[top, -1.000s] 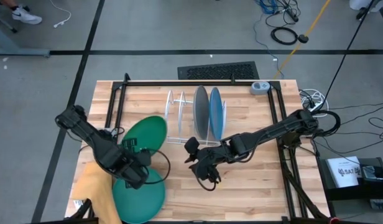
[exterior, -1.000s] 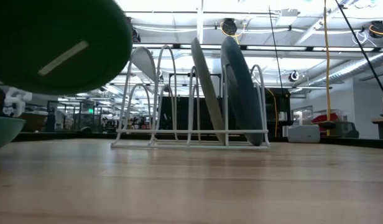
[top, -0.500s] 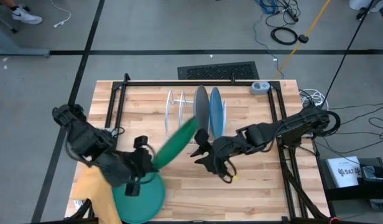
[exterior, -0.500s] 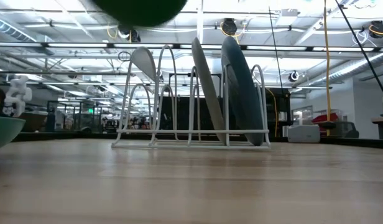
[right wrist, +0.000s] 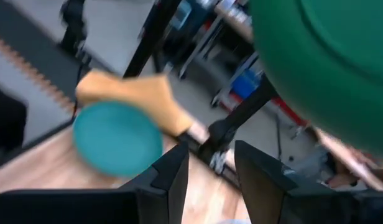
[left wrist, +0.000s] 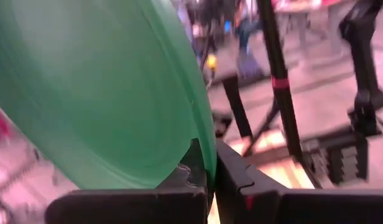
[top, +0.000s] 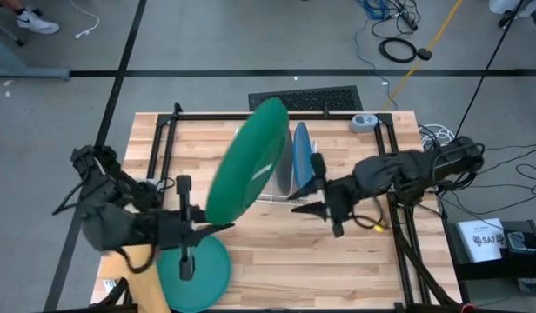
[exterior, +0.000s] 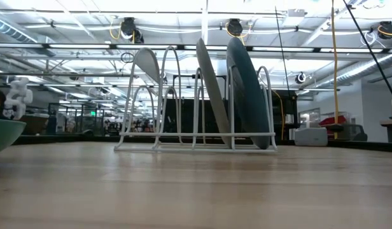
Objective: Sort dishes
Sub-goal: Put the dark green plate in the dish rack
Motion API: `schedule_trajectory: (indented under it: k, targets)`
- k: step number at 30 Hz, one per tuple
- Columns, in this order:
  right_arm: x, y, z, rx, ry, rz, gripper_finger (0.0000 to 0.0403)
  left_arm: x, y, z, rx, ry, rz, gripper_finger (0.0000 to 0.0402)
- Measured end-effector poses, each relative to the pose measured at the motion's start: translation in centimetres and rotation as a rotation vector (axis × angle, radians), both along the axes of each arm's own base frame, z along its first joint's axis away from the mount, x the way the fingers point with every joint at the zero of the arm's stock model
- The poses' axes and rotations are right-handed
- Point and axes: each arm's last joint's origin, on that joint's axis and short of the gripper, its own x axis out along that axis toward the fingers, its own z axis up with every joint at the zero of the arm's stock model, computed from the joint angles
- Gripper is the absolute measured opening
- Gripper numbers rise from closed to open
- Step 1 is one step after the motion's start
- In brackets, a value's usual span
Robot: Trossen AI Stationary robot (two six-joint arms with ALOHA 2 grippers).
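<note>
My left gripper (top: 214, 229) is shut on the dark green plate (top: 246, 161), which it holds high over the table's left middle, beside the white wire rack (exterior: 196, 137). The grey plate (exterior: 212, 95) and the blue plate (exterior: 247, 89) stand on edge in the rack's slots. The teal plate (top: 198, 271) lies flat near the front left, partly on the yellow cloth (top: 136, 269). Right of the rack's front, my right gripper (top: 301, 203) hangs raised and open, with nothing between its fingers (right wrist: 170, 177). My left gripper pinches the green plate's rim (left wrist: 207, 163) between its two fingers, one finger on each face. The fingers come level from the table's left side. The plate stands steeply tilted above and beyond them, lifted clear of the table.
A black tube frame (top: 277, 116) runs along the table's far edge and down both sides. A small grey device (top: 364, 123) sits at the far right corner. Bare wood lies in front of the rack (top: 277, 261).
My left gripper has risen and turned from pointing down to level. It has swung the green plate from lying nearly flat over the teal plate to standing on edge, high and close to the rack. My right gripper has risen and drawn back toward the table's right and far side.
</note>
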Motion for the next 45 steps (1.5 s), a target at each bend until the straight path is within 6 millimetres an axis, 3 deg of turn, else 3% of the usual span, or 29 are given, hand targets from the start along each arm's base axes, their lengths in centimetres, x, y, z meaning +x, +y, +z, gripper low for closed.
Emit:
schedule_trajectory:
  k: [6, 13, 18, 28, 36, 45]
  targets:
    - [-1.0, -0.4, 2.9, 0.097, -0.219, 0.011, 0.0125, -0.1, -1.2, 1.9, 0.124, -0.217, -0.212, 0.0003]
    - [-2.4, -0.7, 6.1, 0.354, -0.435, 0.193, 0.0129, -0.3, -2.0, 2.6, 0.239, -0.364, -0.482, 0.0003]
    - [-3.1, -1.0, 7.2, 0.445, -0.503, 0.328, 0.0157, -0.3, -2.1, 2.7, 0.287, -0.426, -0.614, 0.0003]
    - [-3.0, -0.8, 7.4, 0.472, -0.529, 0.397, 0.0233, 2.3, 0.0, 2.4, 0.187, -0.409, -0.701, 0.0003]
    - [-3.2, -0.7, 7.6, 0.468, -0.530, 0.506, 0.0224, 4.8, 1.6, 1.7, 0.113, -0.361, -0.756, 0.0003]
    - [-3.4, -0.5, 7.5, 0.453, -0.504, 0.592, 0.0195, 5.3, 2.5, 1.6, 0.080, -0.351, -0.791, 0.0003]
